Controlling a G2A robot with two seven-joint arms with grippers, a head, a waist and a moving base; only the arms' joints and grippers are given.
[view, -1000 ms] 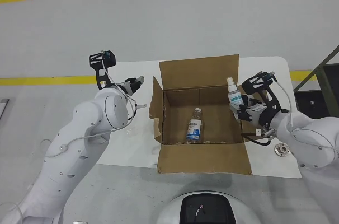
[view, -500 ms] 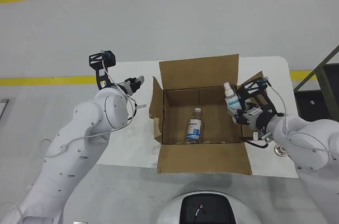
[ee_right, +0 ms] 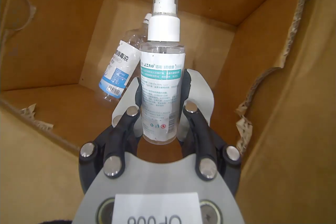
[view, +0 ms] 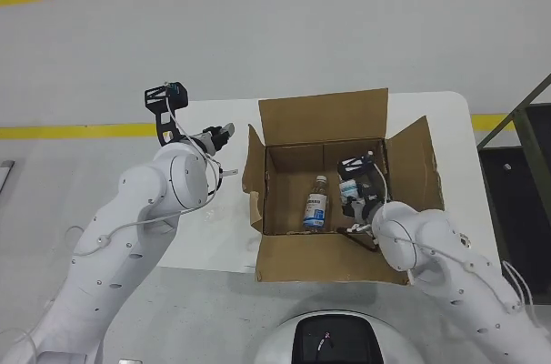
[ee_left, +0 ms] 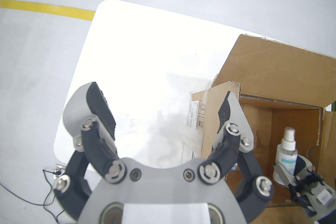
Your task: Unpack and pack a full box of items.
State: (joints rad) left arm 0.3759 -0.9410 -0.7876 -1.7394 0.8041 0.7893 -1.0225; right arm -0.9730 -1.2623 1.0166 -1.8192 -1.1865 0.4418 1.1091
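Cardboard box (view: 325, 259) sits open mid-frame on the worktop (view: 225, 238); the right gripper (ee_right: 161, 83) clamps a spray bottle (ee_right: 161, 64) upright inside it, likely to pack it beside the lying bottle (view: 316, 205). Left gripper (ee_left: 164, 101) hangs wide, empty, upper left.

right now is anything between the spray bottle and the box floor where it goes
Nothing visible. The right end effector holds the spray bottle inside the box; the clear bottle lies on its floor, off to one side.
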